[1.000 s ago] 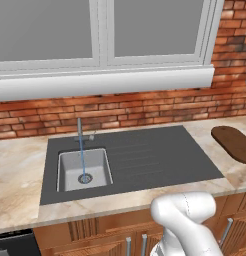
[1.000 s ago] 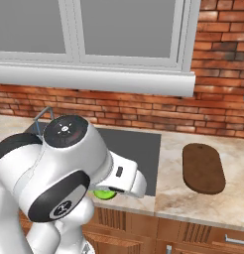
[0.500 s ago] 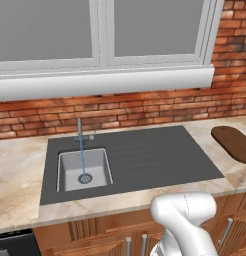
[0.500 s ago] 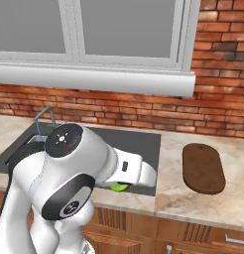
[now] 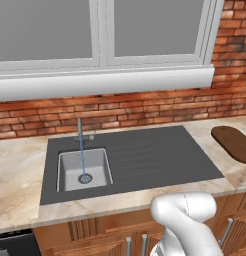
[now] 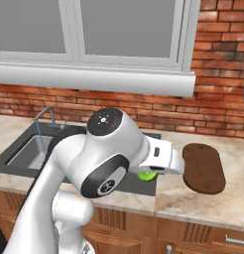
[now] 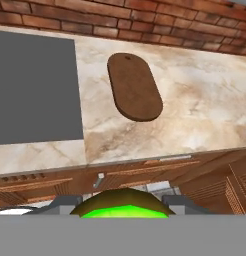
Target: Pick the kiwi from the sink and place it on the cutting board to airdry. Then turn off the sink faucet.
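Note:
The kiwi (image 6: 147, 175) (image 7: 122, 205) is bright green with a brownish rim and sits between my fingers. My gripper (image 6: 150, 172) (image 7: 122, 202) is shut on it, hanging above the counter's front edge just left of the cutting board (image 6: 204, 167) (image 7: 134, 86) (image 5: 235, 142). The board is dark brown, oval and bare. The sink (image 5: 70, 167) (image 6: 26, 149) lies far to the left, its drain (image 5: 85, 178) uncovered. A thin blue stream of water (image 5: 82, 155) runs from the sink faucet (image 5: 79, 131) (image 6: 43, 115) into the basin.
The dark-grey ribbed surround (image 5: 155, 155) spreads between basin and board. Marble counter (image 7: 195, 110) runs along a red brick wall (image 5: 145, 107) under a window sill (image 5: 105, 82). Wooden cabinet fronts (image 7: 145, 175) lie below the counter edge.
In the right base view my arm has swung to the right, carrying the kiwi from beside the surround toward the cutting board. The water keeps running.

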### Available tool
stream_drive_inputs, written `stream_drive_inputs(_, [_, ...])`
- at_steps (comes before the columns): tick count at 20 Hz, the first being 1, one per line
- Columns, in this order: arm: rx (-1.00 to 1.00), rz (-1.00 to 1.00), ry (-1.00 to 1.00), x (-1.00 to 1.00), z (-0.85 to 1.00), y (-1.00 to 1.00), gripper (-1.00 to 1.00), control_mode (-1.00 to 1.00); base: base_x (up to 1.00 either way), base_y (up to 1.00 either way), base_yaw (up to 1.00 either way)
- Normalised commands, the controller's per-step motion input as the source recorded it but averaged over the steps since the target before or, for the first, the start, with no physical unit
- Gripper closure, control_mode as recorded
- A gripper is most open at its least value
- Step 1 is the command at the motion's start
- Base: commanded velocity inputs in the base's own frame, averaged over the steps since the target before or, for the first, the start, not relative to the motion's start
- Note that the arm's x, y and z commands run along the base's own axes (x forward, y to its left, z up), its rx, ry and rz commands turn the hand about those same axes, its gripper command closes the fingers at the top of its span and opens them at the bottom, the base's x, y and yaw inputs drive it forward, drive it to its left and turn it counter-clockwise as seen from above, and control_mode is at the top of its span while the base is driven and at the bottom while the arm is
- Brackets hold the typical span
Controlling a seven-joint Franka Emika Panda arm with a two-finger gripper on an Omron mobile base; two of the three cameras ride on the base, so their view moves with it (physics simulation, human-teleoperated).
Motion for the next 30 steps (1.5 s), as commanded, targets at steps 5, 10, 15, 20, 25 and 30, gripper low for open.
stream_drive_inputs(5, [0.0,0.0,0.0,0.37,-0.11,-0.31,1.0,-1.0,0.0,0.0,0.0])
stream_drive_inputs(10, [0.0,0.0,0.0,0.41,-0.25,-0.16,1.0,-1.0,0.0,0.0,0.0])
stream_drive_inputs(15, [0.0,0.0,0.0,0.45,-0.21,-0.13,1.0,-1.0,0.0,0.0,0.0])
stream_drive_inputs(20, [0.0,0.0,0.0,0.47,-0.2,-0.26,1.0,-1.0,0.0,0.0,0.0])
stream_drive_inputs(25, [0.0,0.0,0.0,0.39,-0.16,-0.31,1.0,-1.0,0.0,0.0,0.0])
stream_drive_inputs(30, [0.02,0.01,0.0,0.35,-0.24,-0.29,1.0,-1.0,0.0,0.0,0.0])
